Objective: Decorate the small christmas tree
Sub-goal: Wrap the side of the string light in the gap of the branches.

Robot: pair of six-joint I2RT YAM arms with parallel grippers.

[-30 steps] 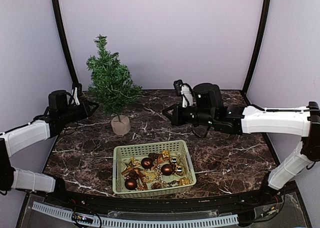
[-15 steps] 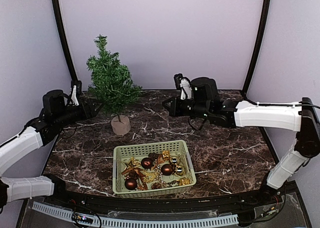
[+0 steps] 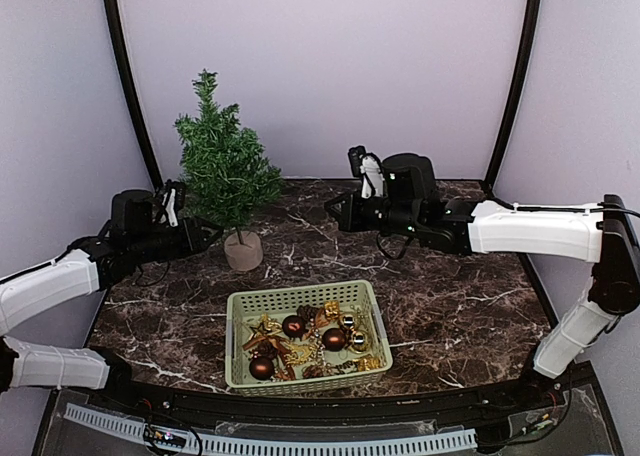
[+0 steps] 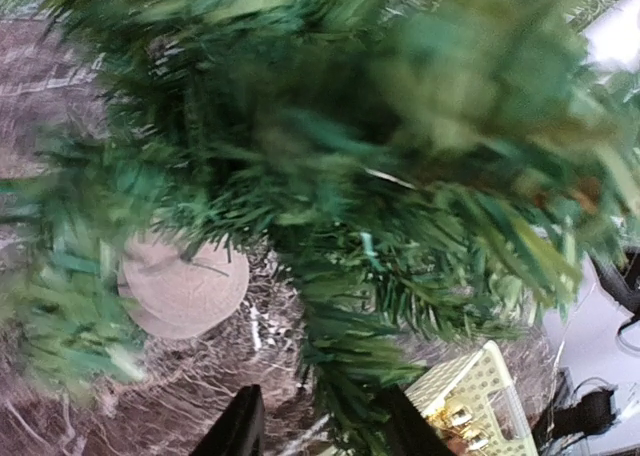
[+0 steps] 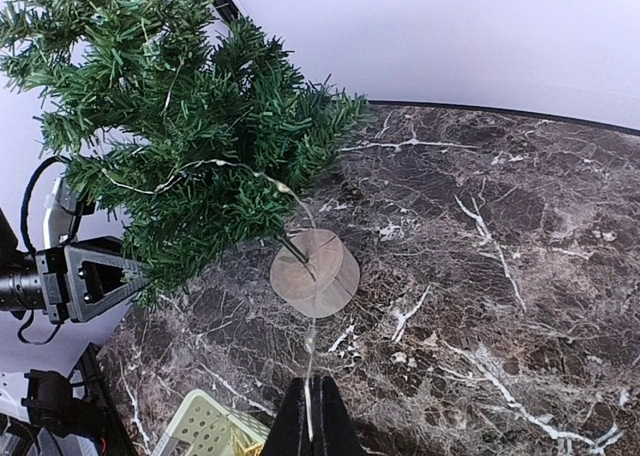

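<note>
The small christmas tree [image 3: 222,171] stands at the back left on its round wooden base [image 3: 241,249]. A thin light string [image 5: 310,351] runs from the branches [image 5: 180,126] down past the base [image 5: 315,271] into my right gripper [image 5: 310,421], which is shut on it. In the top view that gripper [image 3: 335,211] hangs right of the tree. My left gripper [image 3: 200,234] is at the tree's lower left branches. Its jaws stand apart [image 4: 320,431] with a branch tip [image 4: 350,396] between them.
A pale green basket [image 3: 305,298] holding brown balls and gold ornaments [image 3: 310,338] sits at the front centre of the dark marble table. Its corner shows in the left wrist view [image 4: 470,371] and the right wrist view [image 5: 200,421]. Black frame posts rise at the back.
My left arm has swung right, in against the tree's lower branches, and its jaws have opened. My right gripper drew back a little at first, then held still.
</note>
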